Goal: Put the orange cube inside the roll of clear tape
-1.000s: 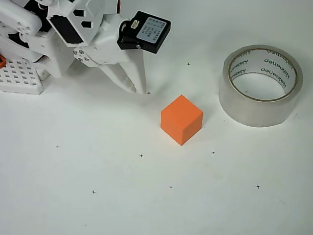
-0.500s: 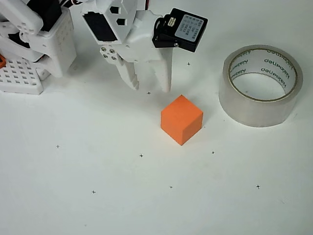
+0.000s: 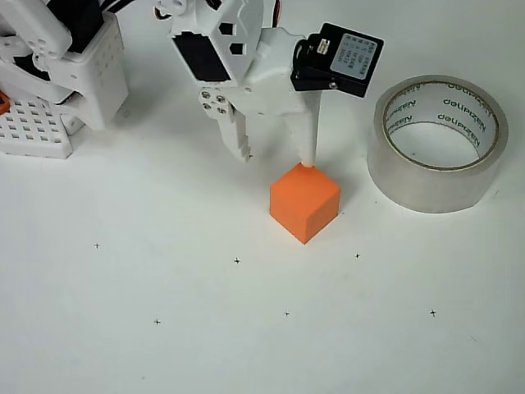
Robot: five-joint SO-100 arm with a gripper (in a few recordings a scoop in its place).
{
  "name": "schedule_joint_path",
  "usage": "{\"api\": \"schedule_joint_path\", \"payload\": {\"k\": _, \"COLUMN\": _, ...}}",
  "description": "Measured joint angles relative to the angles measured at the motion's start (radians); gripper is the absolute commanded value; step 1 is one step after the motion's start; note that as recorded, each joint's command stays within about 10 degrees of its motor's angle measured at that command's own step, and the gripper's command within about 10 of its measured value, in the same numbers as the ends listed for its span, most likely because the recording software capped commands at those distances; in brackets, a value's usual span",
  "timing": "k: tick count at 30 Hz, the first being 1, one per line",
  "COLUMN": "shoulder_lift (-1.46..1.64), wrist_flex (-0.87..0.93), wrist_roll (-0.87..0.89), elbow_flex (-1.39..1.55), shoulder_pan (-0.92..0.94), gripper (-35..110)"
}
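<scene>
Two fingers of the gripper (image 3: 276, 160) stand spread above the table (image 3: 205, 328), one tip just left of and behind the cube (image 3: 304, 201), the other seeming to meet the cube's far top corner in the overhead view; nothing is pinched; the cube sits flat on the white surface, turned so a corner faces the camera, apart from the tape (image 3: 437, 144), which lies on its side to the right with its hole facing up.

The step in hand looks like the approach to grasp, and it is not lined up yet; the gap between the fingers sits left of the cube, not over it; I judge the gripper needs to shift right and toward the camera until the cube lies midway between the tips, before it drops further.

Because the cube is turned, the wrist should rotate so the fingers press on two opposite flat faces; closing across corners would likely spin the cube or squeeze it out.

The right finger risks pushing the cube if it descends where it is; lifting a touch first would be safer.

Once held, the cube needs a clear lift over the tape's wall, then a release centred over the hole so it falls inside and does not catch on the rim.
</scene>
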Motion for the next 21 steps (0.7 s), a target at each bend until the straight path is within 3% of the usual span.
{"api": "schedule_joint_path", "payload": {"k": 21, "shoulder_lift": -0.236, "wrist_flex": -0.002, "wrist_roll": -0.057, "elbow_flex": -0.202, "shoulder_pan": 0.043, "gripper": 41}}
